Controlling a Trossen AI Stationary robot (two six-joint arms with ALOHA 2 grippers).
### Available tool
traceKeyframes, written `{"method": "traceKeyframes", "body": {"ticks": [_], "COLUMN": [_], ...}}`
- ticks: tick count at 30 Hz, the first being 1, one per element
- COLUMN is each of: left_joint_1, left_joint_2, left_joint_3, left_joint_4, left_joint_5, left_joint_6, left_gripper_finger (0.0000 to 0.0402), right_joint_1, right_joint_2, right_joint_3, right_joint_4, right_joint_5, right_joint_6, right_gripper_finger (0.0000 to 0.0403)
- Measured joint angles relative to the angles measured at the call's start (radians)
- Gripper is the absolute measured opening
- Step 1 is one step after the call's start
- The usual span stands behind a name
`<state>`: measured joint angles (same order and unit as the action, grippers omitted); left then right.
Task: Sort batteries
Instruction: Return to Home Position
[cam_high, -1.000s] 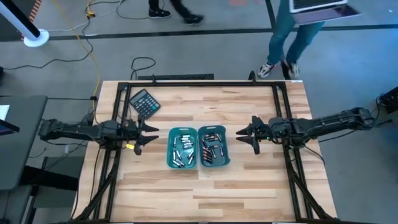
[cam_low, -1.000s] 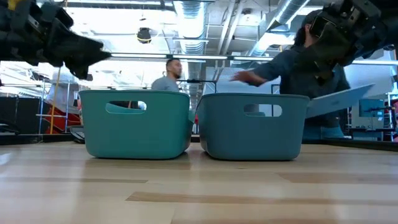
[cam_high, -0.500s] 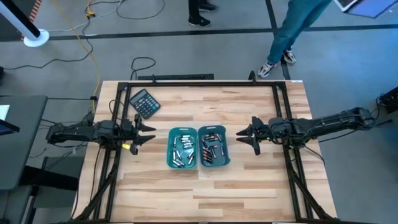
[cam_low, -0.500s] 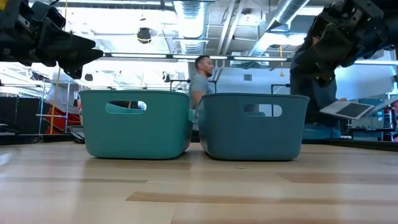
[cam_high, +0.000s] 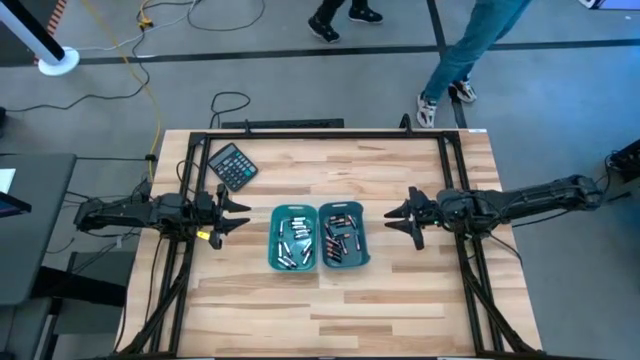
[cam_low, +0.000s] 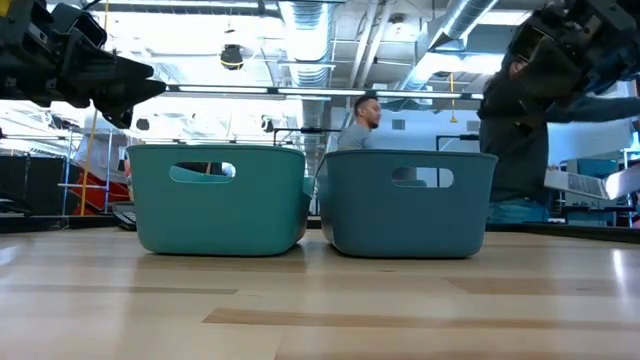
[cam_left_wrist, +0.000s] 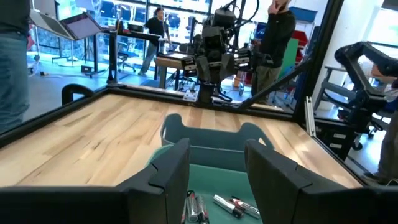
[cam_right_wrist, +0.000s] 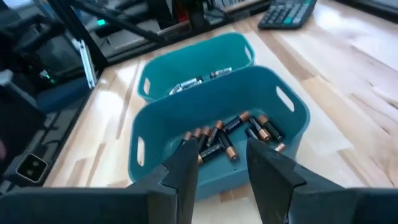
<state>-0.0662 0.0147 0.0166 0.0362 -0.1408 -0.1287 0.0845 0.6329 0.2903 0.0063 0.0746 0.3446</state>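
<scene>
Right claw gapes; batteries, hidden in low view, seem copper-tipped.

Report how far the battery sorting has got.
Done: silvery batteries lie in the left bin, dark copper-ended batteries in the right bin; none shows loose on the table. In hand: nothing, the left hand and right hand hang open either side of the bins. Left: seemingly only parking the arms.

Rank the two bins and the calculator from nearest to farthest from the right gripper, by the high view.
1. Right bin, next to the right gripper, holding dark batteries.
2. Left bin, just beyond it, holding silver batteries.
3. Calculator, at the back left of the table.
</scene>
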Motion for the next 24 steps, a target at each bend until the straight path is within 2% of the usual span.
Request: {"method": "traceKeyframes", "body": {"ticks": [8, 16, 22, 24], "left_joint_1": [0.0, 0.0, 0.0, 0.0], "left_joint_2": [0.0, 0.0, 0.011, 0.017], "left_joint_3": [-0.001, -0.001, -0.001, -0.001], "left_joint_4": [0.0, -0.001, 0.001, 0.001], "left_joint_5": [-0.002, -0.002, -0.004, -0.003], "left_joint_6": [0.0, 0.001, 0.001, 0.001], "left_gripper_finger": [0.0147, 0.0147, 0.0147, 0.0147], "right_joint_1": [-0.01, -0.044, -0.039, -0.035], "right_joint_2": [-0.303, -0.629, -0.633, -0.632], "right_joint_3": [-0.193, -0.282, -0.28, -0.279], "right_joint_4": [0.113, 0.064, 0.091, 0.041], "right_joint_5": [0.0, 0.0, -0.034, -0.052], "right_joint_6": [-0.003, -0.01, -0.004, -0.002], "right_gripper_finger": [0.0152, 0.0152, 0.0152, 0.0152]}}
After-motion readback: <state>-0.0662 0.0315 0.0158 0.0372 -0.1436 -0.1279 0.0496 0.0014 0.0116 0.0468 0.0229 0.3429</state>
